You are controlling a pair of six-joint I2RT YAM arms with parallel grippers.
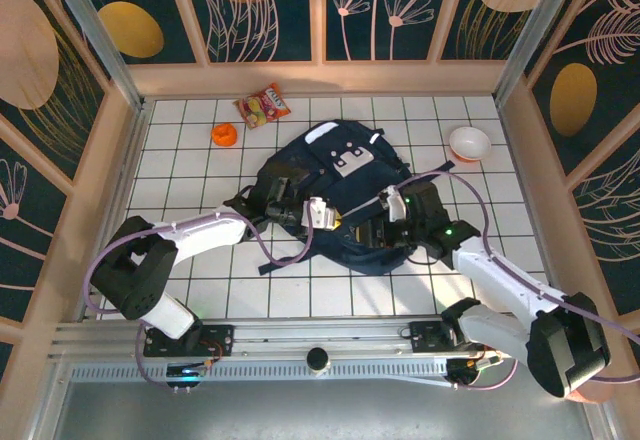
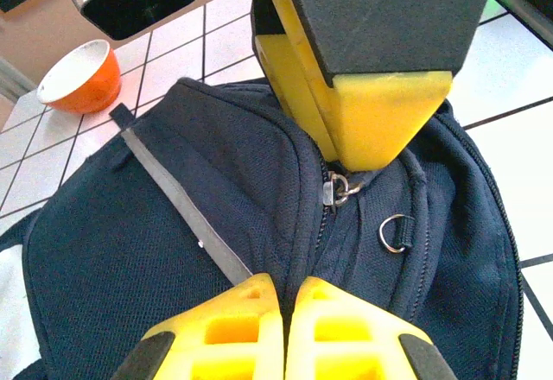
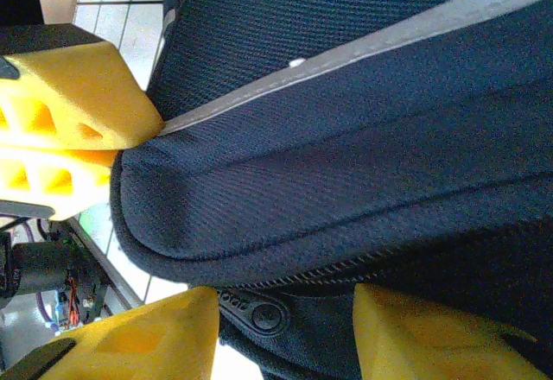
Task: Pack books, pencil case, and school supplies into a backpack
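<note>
The navy backpack [image 1: 340, 160] lies in the middle of the tiled table, with its white-grey patches facing up. My left gripper [image 1: 318, 212] is at its near left edge, shut on a fold of backpack [image 2: 173, 250] fabric beside the zip; the fingertips [image 2: 259, 298] meet on the fold. My right gripper [image 1: 392, 203] is at the near right edge, open. Its fingers [image 3: 164, 332] straddle the zipped rim of the backpack [image 3: 346, 138], with a black zip pull [image 3: 259, 315] between them. The right gripper's fingertip [image 2: 380, 112] hovers just above the metal zip slider [image 2: 337, 190]. The books, pencil case and school supplies are hidden.
A red-orange snack packet [image 1: 263, 107] and a small round orange object [image 1: 225, 135] lie at the back left. An orange bowl, white inside [image 1: 470, 142], stands at the back right. Wooden walls [image 1: 110, 160] enclose the table on three sides.
</note>
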